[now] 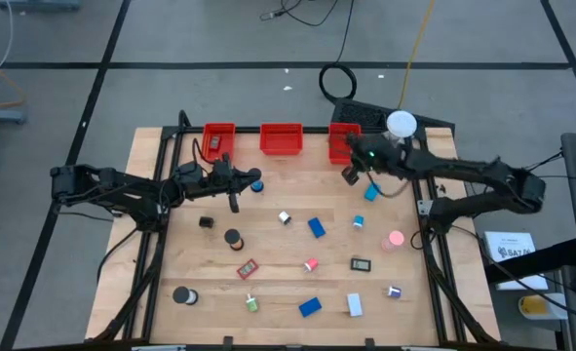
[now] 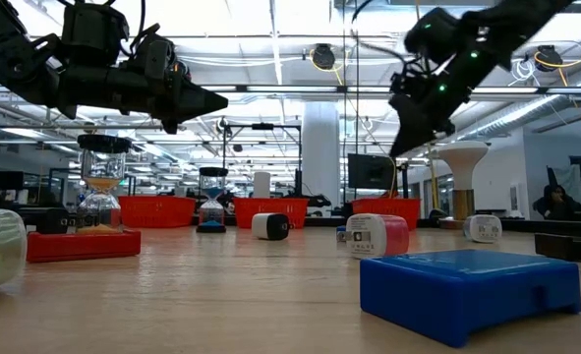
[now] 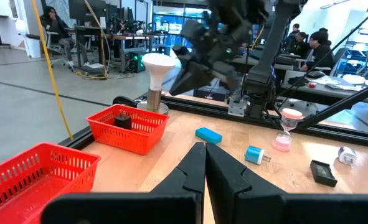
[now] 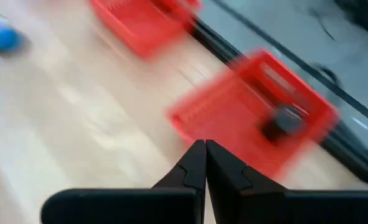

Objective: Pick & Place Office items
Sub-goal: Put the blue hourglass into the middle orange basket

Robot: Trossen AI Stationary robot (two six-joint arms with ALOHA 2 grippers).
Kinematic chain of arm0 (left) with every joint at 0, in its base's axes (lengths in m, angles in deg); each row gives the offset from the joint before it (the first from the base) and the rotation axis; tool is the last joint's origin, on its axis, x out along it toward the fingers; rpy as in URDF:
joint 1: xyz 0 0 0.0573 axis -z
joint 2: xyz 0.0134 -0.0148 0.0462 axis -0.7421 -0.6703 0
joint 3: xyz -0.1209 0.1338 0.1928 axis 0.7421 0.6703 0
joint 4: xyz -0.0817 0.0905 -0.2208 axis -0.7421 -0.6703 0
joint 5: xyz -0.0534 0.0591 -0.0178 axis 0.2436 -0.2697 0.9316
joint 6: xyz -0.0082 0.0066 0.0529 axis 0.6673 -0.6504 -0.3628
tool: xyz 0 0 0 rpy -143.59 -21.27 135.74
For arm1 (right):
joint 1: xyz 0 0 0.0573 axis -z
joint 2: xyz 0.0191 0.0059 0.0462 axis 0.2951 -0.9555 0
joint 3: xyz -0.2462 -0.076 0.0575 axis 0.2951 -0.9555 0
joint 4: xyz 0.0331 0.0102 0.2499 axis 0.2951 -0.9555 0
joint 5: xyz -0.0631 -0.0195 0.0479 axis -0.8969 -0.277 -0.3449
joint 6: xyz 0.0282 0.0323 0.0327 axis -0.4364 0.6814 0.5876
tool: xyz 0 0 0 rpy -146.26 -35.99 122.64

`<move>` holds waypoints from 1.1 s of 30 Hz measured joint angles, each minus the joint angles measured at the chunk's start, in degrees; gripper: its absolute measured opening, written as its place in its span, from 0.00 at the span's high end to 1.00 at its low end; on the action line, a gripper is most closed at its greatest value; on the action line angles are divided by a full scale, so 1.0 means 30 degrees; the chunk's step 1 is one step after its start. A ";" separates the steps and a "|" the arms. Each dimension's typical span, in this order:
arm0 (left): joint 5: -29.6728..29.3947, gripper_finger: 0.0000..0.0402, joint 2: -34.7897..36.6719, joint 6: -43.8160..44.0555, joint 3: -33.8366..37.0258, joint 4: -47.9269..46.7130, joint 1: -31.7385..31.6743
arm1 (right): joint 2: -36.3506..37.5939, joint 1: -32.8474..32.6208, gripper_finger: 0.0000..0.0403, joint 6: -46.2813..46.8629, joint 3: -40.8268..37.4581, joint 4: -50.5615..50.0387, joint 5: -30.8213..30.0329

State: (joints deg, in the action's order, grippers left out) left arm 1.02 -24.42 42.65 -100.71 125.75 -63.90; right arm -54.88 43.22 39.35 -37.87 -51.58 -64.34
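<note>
Several office items lie scattered on the wooden table: blue blocks (image 1: 316, 227) (image 1: 310, 306), black rolls (image 1: 232, 237) (image 1: 181, 294), and pink (image 1: 310, 264), white (image 1: 355, 305) and green (image 1: 251, 304) bits. My left gripper (image 1: 244, 179) (image 3: 204, 155) hovers shut and level in front of the left red bin (image 1: 219, 139), holding nothing. My right gripper (image 1: 350, 175) (image 4: 205, 152) is shut and empty, slanting down in the air beside the right red bin (image 1: 342, 144) (image 3: 129, 127). A black item (image 3: 122, 121) (image 4: 277, 124) rests in that bin.
The middle red bin (image 1: 281, 138) stands between the other two along the far edge. A white lamp-like dome (image 1: 401, 124) stands at the far right corner. A small blue item (image 1: 258, 183) lies just beyond my left gripper's tips. People sit in the room beyond the table.
</note>
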 joint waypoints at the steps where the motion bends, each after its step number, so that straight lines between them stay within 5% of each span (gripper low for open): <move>1: -0.0001 0.98 0.0001 -0.0004 0.0000 0.0000 0.0000 | 0.0279 -0.0263 1.00 0.0027 -0.0678 0.1423 0.0287; 7: 0.0004 0.98 -0.0004 -0.0004 0.0000 0.0000 0.0000 | 0.1030 -0.1730 1.00 -0.0978 -0.3043 0.7193 0.0455; 14: 0.0004 0.98 0.0004 0.0293 -0.0117 0.0094 0.0000 | 0.1047 -0.2756 1.00 -0.3395 -0.3762 0.8602 0.0465; 25: 0.0160 0.98 0.0004 0.7522 -0.0627 0.0475 0.0012 | 0.1035 -0.2767 1.00 -0.3729 -0.3762 0.9323 0.0472; 28: -0.0013 0.98 0.0004 0.7328 -0.2238 -0.3097 0.0302 | 0.1032 -0.2767 1.00 -0.3842 -0.3762 0.9323 0.0472; 33: -0.1094 0.98 -0.0018 0.5970 -0.7309 -1.5114 0.0645 | 0.1032 -0.2767 1.00 -0.4053 -0.3762 0.9315 0.0472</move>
State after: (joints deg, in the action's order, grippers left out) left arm -2.27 -24.48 60.56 -122.64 80.40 -61.97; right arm -51.79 34.92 27.19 -49.15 -23.63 -62.92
